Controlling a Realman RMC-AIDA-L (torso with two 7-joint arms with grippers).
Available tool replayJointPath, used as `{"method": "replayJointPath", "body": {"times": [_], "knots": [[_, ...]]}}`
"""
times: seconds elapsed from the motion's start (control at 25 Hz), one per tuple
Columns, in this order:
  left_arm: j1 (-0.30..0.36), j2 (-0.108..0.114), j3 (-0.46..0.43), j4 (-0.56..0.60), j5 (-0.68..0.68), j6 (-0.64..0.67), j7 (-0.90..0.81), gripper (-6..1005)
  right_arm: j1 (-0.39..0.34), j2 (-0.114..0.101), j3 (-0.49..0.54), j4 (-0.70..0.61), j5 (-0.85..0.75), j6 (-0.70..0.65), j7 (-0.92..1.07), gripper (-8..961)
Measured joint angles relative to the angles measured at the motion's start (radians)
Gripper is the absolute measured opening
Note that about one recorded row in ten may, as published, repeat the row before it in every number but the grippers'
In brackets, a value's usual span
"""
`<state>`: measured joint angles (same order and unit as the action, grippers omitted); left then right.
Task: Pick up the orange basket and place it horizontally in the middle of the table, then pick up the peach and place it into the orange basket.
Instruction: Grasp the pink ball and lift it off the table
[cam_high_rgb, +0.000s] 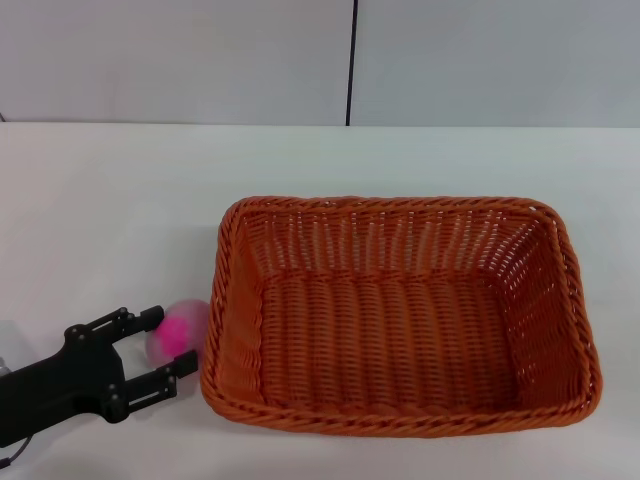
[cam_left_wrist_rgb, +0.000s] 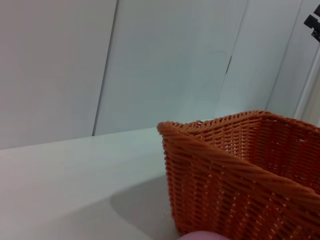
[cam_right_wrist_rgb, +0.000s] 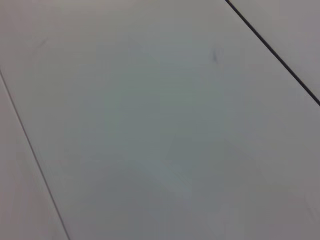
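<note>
The orange basket lies lengthwise across the white table, right of centre and near the front edge, with nothing inside it. Just outside its left wall rests the peach, pale pink with a magenta patch. My left gripper reaches in from the lower left, open, its two black fingers on either side of the peach. In the left wrist view the basket's corner looms close and a sliver of the peach shows at the bottom edge. My right gripper's fingertips show at the top right of that view.
A pale wall with a dark vertical seam runs behind the table. The right wrist view shows only a plain pale panelled surface with thin seams.
</note>
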<state>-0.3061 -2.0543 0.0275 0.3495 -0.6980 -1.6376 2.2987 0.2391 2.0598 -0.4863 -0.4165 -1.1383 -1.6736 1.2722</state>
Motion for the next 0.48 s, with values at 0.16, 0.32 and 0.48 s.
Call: {"method": "replayJointPath", "body": {"times": [0.16,0.32,0.48], "knots": [[-0.009,-0.002,0.003,-0.004,0.0,0.006,0.0,752,-0.006,0.0,0.0,0.002,0.0,0.0,0.0,375],[-0.022,-0.002,0.029,-0.014,0.001,0.02,0.002,743,-0.012,0.002,0.004,0.004,0.0,0.0,-0.001,375],[-0.025,-0.004,0.033,-0.014,-0.01,0.022,0.01,671,-0.014,0.001,0.005,0.019,0.0,0.0,-0.001,375]]}}
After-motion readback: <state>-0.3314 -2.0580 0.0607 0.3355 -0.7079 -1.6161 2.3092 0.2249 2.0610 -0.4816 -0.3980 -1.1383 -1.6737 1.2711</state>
